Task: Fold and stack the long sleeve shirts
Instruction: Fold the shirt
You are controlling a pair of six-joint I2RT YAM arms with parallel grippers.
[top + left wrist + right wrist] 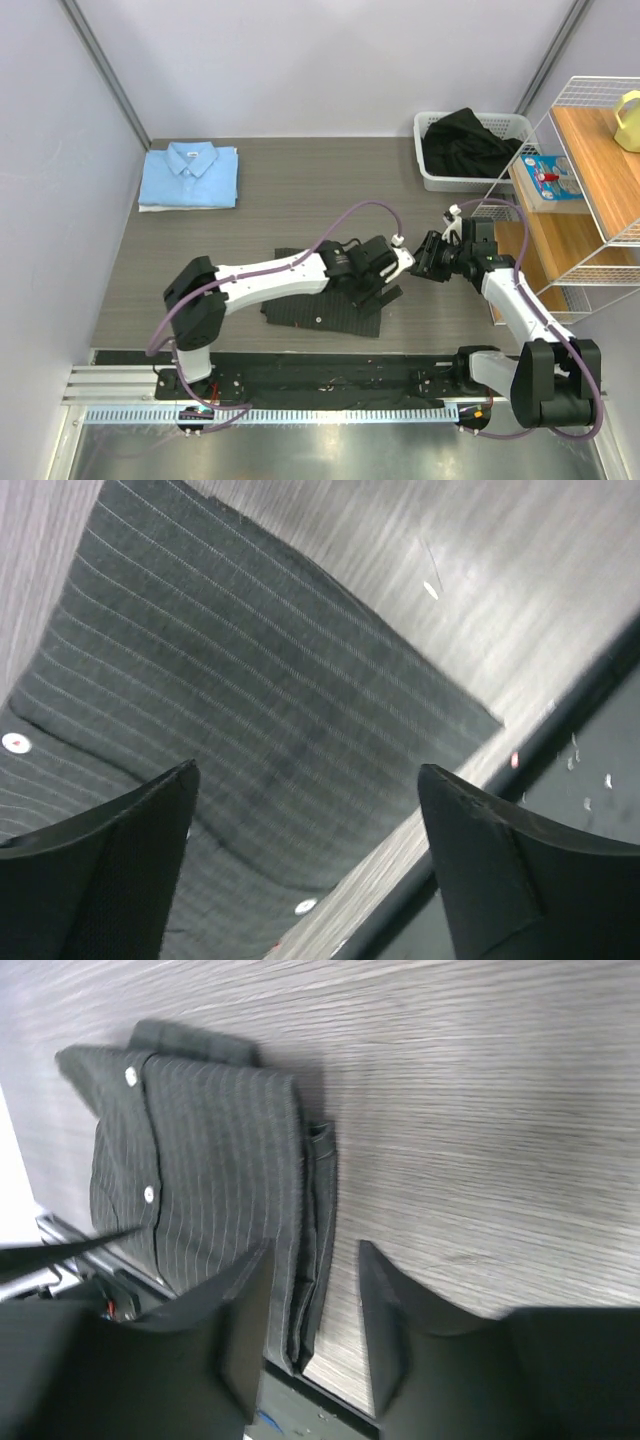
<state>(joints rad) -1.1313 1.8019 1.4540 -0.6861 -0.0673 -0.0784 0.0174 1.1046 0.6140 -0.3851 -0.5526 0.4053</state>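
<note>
The black-charcoal pinstriped shirt [305, 312] lies folded on the table near the front edge. My left gripper [387, 292] hovers over its right end, open and empty. In the left wrist view the striped cloth [270, 690] fills the space under the left gripper [307, 770]. My right gripper [427, 258] is just right of the shirt, open and empty. In the right wrist view the shirt [210, 1160] shows its folded edge in line with the gap of the right gripper [316, 1250]. The light blue shirt [188, 175] lies folded at the far left.
A white basket [430, 178] holding a dark garment [462, 140] stands at the back right. A wire and wood shelf [585, 200] stands along the right side. A black strip [330, 375] runs along the wooden table's [300, 200] front edge.
</note>
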